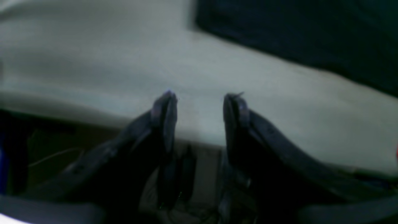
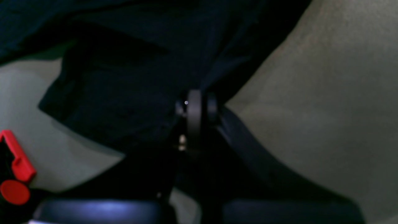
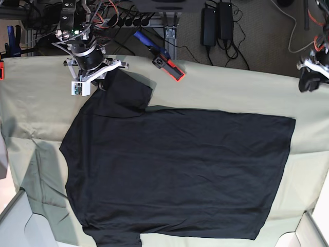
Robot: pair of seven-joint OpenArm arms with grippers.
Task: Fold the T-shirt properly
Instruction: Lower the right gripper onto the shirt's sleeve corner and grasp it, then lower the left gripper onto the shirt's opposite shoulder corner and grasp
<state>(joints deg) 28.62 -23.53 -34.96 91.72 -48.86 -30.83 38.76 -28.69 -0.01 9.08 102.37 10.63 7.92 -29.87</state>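
Pale green cloth-covered table; right gripper's pinched shut on the black cotton T-shirt below, left gripper's part open, empty. Sleeve fold next, probably inward.

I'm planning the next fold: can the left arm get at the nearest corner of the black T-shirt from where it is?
Probably yes: the left gripper hangs open beside that corner of the black T-shirt, and only bare cloth shows between them.

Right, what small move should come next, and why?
I'd probably bring the left gripper in to the T-shirt's near free corner: its jaws are open over bare cloth, while the right gripper is already shut on the shirt's sleeve end, so one side looks unheld.
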